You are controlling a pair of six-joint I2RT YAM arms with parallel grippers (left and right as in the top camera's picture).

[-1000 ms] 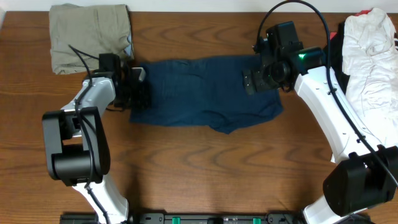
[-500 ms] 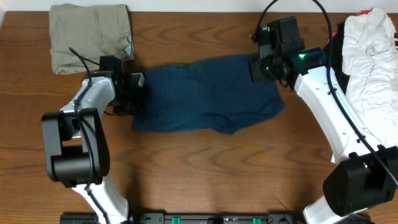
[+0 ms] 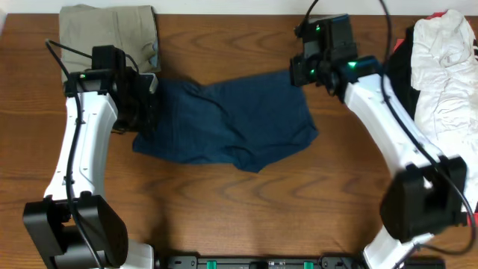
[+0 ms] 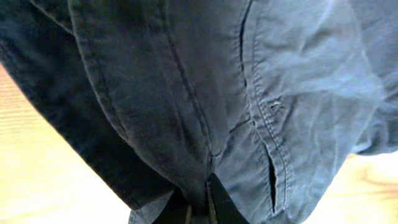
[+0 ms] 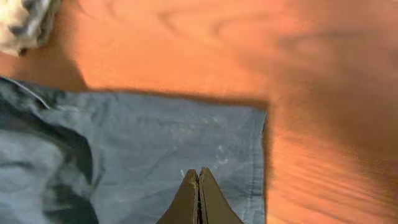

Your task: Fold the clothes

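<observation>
Overhead: navy shorts mid-table, slung between 2 grippers; left gripper at one end, right gripper at the far corner, likely to pull the cloth taut.
Left wrist: jaws pinched shut on a seam fold, fabric draping above.
Right wrist: jaws closed tight at the hem, apparently nipping it; bare wood beyond.
</observation>
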